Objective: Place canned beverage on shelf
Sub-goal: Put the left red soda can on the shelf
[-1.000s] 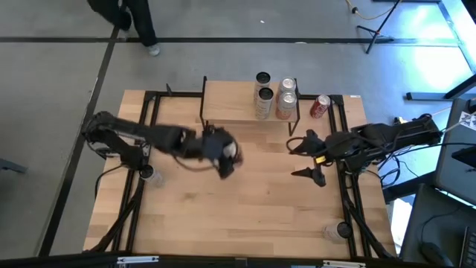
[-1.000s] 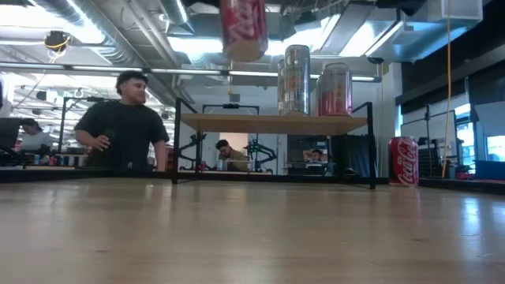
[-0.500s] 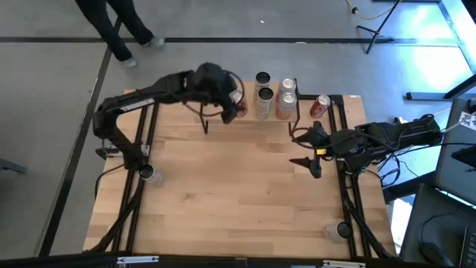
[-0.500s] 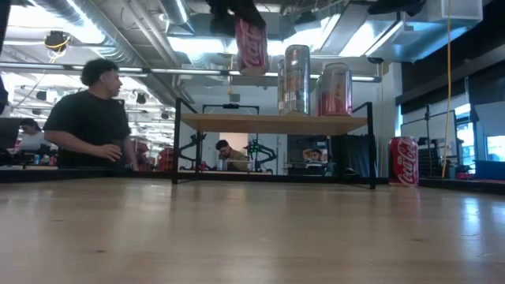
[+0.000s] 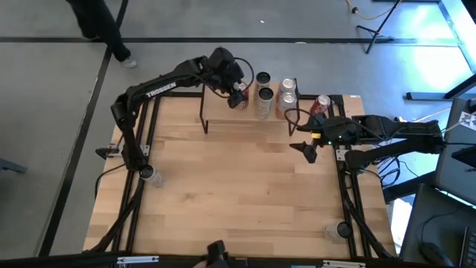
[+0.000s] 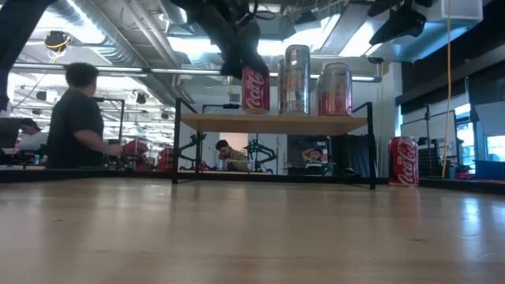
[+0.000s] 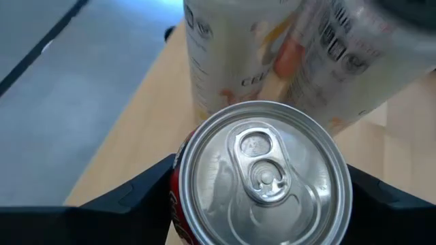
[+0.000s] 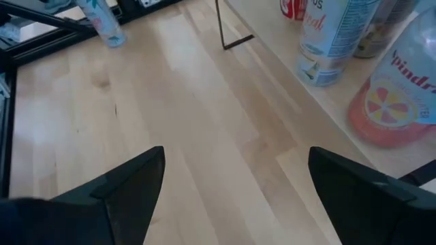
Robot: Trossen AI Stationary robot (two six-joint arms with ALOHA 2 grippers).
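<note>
The shelf (image 5: pixel 223 113) stands at the table's far edge; in the low view its board (image 6: pixel 237 121) sits on thin black legs. My left gripper (image 5: pixel 236 91) is over the shelf's left part, shut on a red cola can (image 6: pixel 255 88), whose silver top fills the left wrist view (image 7: pixel 262 173). Four cans (image 5: pixel 262 93) (image 5: pixel 286 97) stand on the shelf to the right of it. Another red cola can (image 5: pixel 320 106) stands on the table right of the shelf. My right gripper (image 5: pixel 306 138) is open and empty near the shelf's right legs. My left gripper pinches the red can's side wall near its top rim (image 7: pixel 178 197) between its two fingers (image 7: pixel 129 201), one on each side. The fingers come from above, pointing down. The can is upright, its bottom (image 6: pixel 255 111) at the shelf's board; whether it rests on it, I cannot tell.
A person (image 6: pixel 75 118) walks past beyond the table's far left. Light-coloured drink cans stand at the table's left (image 5: pixel 147 173) and near right (image 5: pixel 338 231). The shelf's left end (image 5: pixel 212 104) is bare, and the wide tabletop (image 5: pixel 238 193) lies in front.
My left gripper has carried the red can from above the table's middle toward the far edge, over the shelf's left part, and then down to the board. My right gripper has moved a little toward the far edge. The person has walked leftward.
</note>
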